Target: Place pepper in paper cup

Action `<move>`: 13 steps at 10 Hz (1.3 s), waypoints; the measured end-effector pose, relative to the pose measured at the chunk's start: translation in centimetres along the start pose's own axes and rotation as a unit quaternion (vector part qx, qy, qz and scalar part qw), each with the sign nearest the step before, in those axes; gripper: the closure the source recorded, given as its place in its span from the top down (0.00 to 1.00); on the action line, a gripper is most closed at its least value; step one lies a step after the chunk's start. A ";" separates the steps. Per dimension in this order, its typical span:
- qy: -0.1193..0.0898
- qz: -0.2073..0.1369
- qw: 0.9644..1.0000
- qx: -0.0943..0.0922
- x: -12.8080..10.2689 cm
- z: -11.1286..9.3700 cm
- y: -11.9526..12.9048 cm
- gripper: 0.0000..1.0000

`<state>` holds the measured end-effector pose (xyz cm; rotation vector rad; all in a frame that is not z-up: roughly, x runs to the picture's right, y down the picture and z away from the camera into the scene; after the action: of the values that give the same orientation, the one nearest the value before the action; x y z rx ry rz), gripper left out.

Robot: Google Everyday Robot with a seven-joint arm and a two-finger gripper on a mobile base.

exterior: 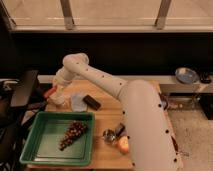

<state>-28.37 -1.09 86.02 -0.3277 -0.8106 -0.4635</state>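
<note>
Camera view showed the gripper (54, 94) low over the counter's (107, 111) far-left corner, its grip impossible to tell. The pepper (49, 92) lay at its 9 o'clock, touching, above the paper cup (57, 99).

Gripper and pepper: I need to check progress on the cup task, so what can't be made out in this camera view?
- Gripper, far left of table: blurred, finger state unclear.
- Pepper: only a red-orange smear beside the gripper; held or not, unclear.
- Paper cup: whitish shape below the gripper, outline uncertain.
- Table's right side: hidden by the arm.
</note>
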 end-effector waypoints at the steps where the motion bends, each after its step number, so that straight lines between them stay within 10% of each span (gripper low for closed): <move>1: 0.000 0.000 1.000 -0.001 0.0 0.0 0.1 0.68; 6: 0.014 0.008 1.000 0.005 0.6 -1.5 0.5 0.68; 13: 0.069 0.031 0.996 0.036 2.8 -8.6 1.3 0.68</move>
<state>-20.71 -4.57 82.45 -0.2506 -0.6790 -0.3938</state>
